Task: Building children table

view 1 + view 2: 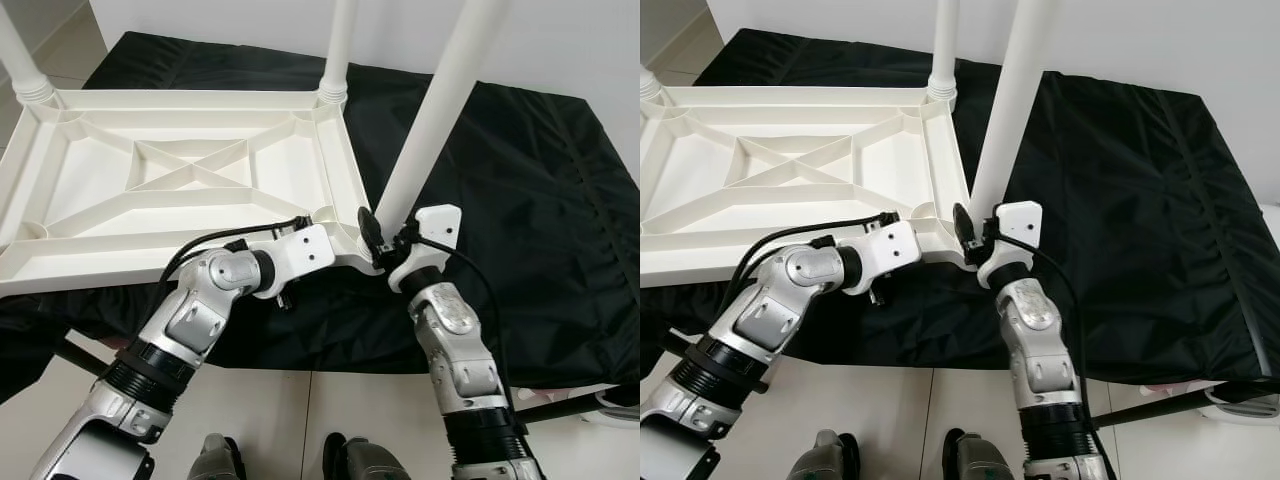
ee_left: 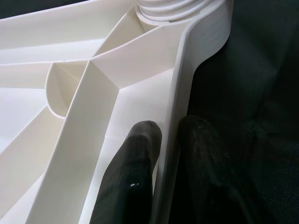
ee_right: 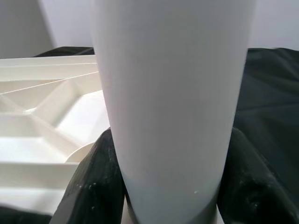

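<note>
Now the white table top [image 1: 170, 180] is lying upside down, ribs up, on a black cloth [image 1: 520, 200], its near-right corner near the centre of the view sitting between the two grippers, with two legs already standing in the far corners. Underneath, the cloth is covering a low surface set against a white wall [image 1: 580, 40], with pale floor tiles [image 1: 300, 420] showing at six o'clock. The left gripper [image 2: 170, 140] is pinching the top's near rim, one finger inside and one outside, while the right gripper [image 3: 173, 186] is clamping both fingers around the base of a white leg [image 1: 430, 130] standing tilted at that corner.

white ribbed plastic tabletop [image 1: 150, 180] | upside down on black cloth [image 1: 530, 200] | white round legs at far corners [image 1: 338, 50], nearest right corner [image 1: 430, 130]
</note>
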`<state>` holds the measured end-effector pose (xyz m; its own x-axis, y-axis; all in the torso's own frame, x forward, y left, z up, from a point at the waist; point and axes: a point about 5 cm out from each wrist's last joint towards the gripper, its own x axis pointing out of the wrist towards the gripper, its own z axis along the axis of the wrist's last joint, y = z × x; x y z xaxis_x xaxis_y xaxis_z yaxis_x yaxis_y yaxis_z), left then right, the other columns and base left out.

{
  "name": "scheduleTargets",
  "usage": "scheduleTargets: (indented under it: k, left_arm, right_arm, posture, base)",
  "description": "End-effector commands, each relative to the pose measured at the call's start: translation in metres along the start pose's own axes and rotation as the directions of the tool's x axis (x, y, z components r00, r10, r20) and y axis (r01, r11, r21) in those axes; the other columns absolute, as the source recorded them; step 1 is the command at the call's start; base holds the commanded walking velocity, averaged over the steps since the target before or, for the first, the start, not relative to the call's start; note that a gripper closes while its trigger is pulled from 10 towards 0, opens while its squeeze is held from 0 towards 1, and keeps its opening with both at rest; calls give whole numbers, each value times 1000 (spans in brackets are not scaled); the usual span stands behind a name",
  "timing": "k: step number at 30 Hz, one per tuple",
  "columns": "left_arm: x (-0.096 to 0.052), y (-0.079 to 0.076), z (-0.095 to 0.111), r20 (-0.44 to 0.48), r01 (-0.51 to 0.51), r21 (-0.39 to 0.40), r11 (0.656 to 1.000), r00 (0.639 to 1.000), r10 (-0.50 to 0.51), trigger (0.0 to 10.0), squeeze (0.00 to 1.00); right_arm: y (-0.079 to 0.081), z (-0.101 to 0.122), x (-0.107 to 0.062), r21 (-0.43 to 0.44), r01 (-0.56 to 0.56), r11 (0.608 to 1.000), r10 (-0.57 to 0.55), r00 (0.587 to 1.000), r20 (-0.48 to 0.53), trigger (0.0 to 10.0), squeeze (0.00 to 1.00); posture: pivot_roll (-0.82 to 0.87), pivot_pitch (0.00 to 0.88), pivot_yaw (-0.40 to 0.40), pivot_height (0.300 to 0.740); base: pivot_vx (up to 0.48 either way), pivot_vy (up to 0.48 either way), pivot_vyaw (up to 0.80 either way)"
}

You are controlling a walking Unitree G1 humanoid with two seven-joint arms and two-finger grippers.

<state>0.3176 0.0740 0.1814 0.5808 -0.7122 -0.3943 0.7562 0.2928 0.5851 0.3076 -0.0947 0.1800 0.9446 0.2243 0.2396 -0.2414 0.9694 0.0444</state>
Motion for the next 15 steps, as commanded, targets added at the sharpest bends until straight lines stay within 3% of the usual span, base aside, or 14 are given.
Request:
scheduleTargets:
  k: [1,11,12,13,15]
  left_arm:
    - [4,-5,20,83,3,50,999,996,-7,10000,0]
    - [4,-5,21,86,8,51,999,996,-12,10000,0]
    - [4,-6,21,86,7,52,999,996,-12,10000,0]
    - [4,-6,21,86,7,52,999,996,-12,10000,0]
    - [4,-6,21,86,8,53,999,996,-12,10000,0]
  right_arm:
    - [12,-16,-1,4,1,1000,0,997,-82,0,0]
    - [14,-15,0,-1,50,999,-50,996,-80,0,0]
    - [13,-14,-1,6,44,999,-44,997,-69,10000,0]
    - [11,-13,-2,6,45,999,-44,997,-61,10000,1000]
    - [8,-11,-4,10,44,999,-43,998,-49,10000,1000]
  posture:
    - [-19,174,-76,740]
    - [-21,176,-71,740]
    - [-23,177,-70,740]
    - [-25,177,-70,740]
    - [-26,176,-69,740]
  base:
    - [0,0,0]
    - [0,0,0]
    - [0,0,0]
    - [0,0,0]
    - [0,0,0]
